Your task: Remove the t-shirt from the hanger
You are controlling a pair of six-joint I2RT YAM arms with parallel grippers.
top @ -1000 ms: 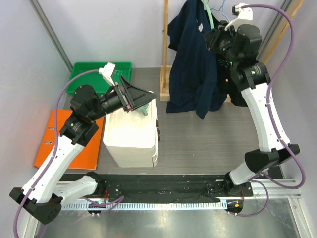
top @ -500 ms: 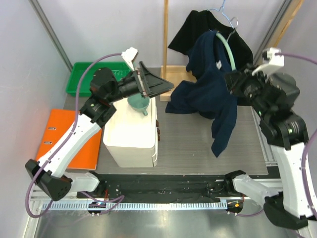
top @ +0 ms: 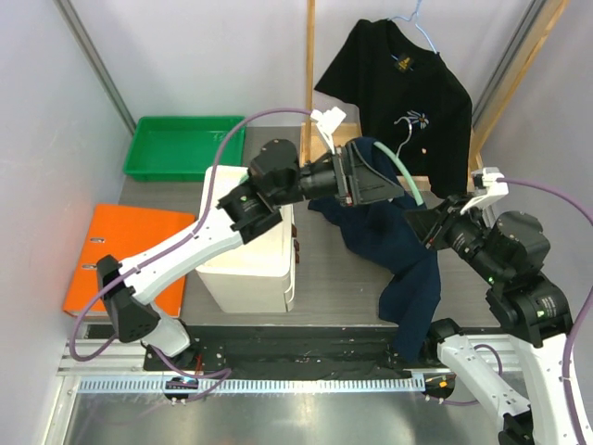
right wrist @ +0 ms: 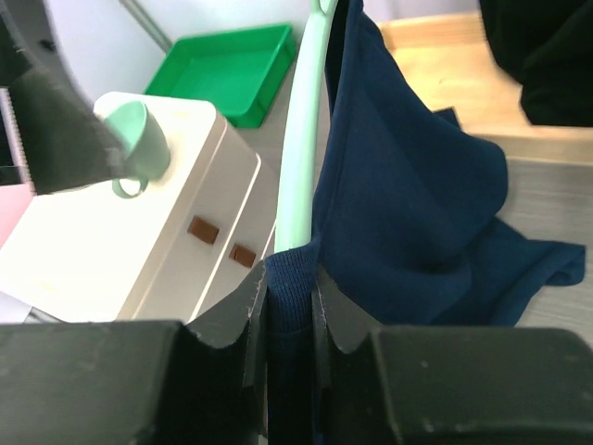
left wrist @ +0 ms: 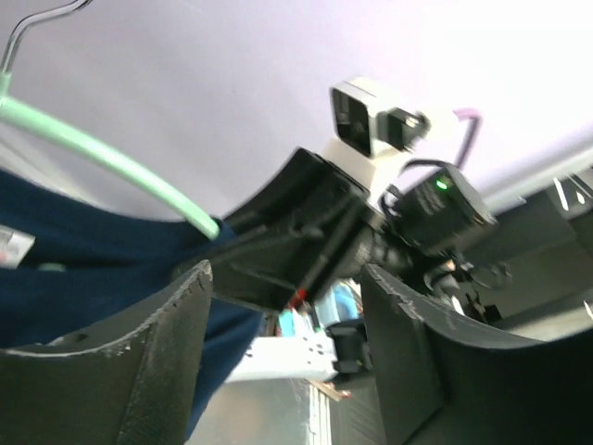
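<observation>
moved: L gripper [left wrist: 285, 276] swung from white box [top: 243, 255] over to t-shirt [top: 391, 243]; hanger [right wrist: 303, 139] lower.
L gripper: wide open beside hanger.
R gripper [right wrist: 290, 295]: narrow, pinching t-shirt fabric by hanger.
t-shirt: navy, draped on hanger, midair between grippers.

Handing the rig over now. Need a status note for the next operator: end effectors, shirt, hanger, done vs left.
Left end effector: open, empty, close to the mint-green plastic hanger.
Right end effector: shut on an edge of the navy blue t-shirt, right by the hanger's arm.
Shirt and hanger: held in mid-air between the arms, away from the wooden rack.
Done: nothing separated; shirt still draped on the hanger.
Left: probably grip the hanger, then pull the shirt free.
</observation>
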